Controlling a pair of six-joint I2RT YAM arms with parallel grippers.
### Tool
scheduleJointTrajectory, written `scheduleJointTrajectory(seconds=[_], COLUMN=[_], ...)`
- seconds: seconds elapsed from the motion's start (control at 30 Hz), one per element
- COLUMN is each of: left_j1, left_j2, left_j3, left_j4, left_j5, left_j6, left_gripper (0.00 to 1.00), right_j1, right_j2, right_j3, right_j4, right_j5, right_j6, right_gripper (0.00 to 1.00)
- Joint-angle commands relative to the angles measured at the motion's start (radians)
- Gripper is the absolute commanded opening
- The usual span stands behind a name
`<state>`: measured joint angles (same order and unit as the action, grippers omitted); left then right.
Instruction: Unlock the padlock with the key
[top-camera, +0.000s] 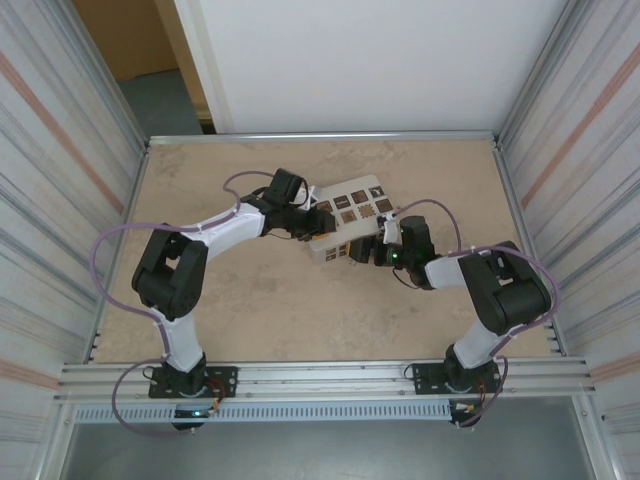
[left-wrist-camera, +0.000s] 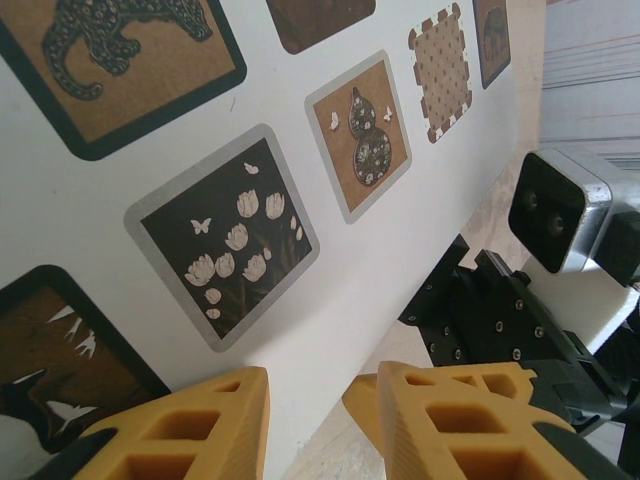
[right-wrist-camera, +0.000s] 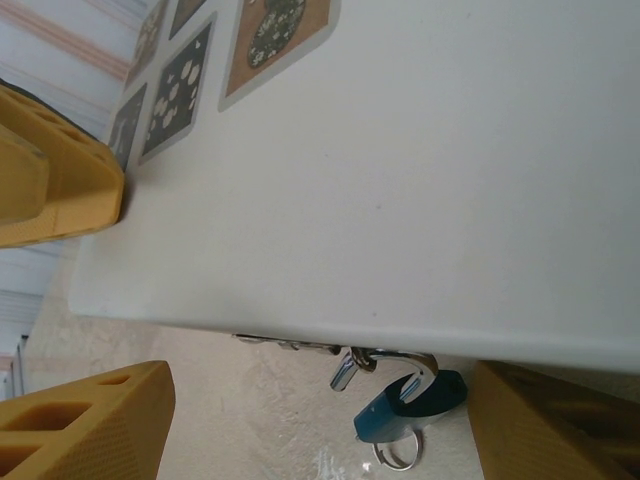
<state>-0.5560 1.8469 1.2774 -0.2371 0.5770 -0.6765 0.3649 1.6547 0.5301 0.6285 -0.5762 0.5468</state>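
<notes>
One tiny blue-and-silver padlock (right-wrist-camera: 408, 405) hangs by its shackle (right-wrist-camera: 395, 362) from a fitting under the edge of the white box (right-wrist-camera: 400, 150). It sits between your right gripper's (right-wrist-camera: 320, 385) widely spread fingers, nearer one than the other, while your left gripper (left-wrist-camera: 320, 378) is still part open at the box's edge. Expect it to be light, hard, slick and free to swing, so I'd take the blue body across its flat sides, not the rounded shackle. A small ring (right-wrist-camera: 398, 455) shows beneath, but I can't make out a key.

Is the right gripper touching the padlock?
Cannot tell. Right wrist view: the padlock lies close beside one finger of the open right gripper, no plain gap or contact.
</notes>
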Motion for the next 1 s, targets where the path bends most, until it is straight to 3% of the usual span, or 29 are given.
scheduleJointTrajectory(seconds=[0.0,0.43,0.97], left_j1=[-0.005,-0.007,-0.007], left_j2=[0.003,0.005,0.002], left_j3=[-0.037,-0.044,-0.044], left_j4=[-0.050,-0.048,-0.071], left_j5=[-0.019,-0.019,-0.032], left_j6=[0.007,0.009,0.022], left_gripper=[0.34,0.32,0.31], right_j1=[0.009,0.012,0.015], right_j2=[0.025,0.046,0.031], right_j3=[0.028,0.033,0.016], right_j4=[0.037,0.067,0.071], right_j5=[-0.010,-0.051,-0.127], right_j6=[0.018,0.004,-0.031], right_gripper=[0.74,0.69,0.55])
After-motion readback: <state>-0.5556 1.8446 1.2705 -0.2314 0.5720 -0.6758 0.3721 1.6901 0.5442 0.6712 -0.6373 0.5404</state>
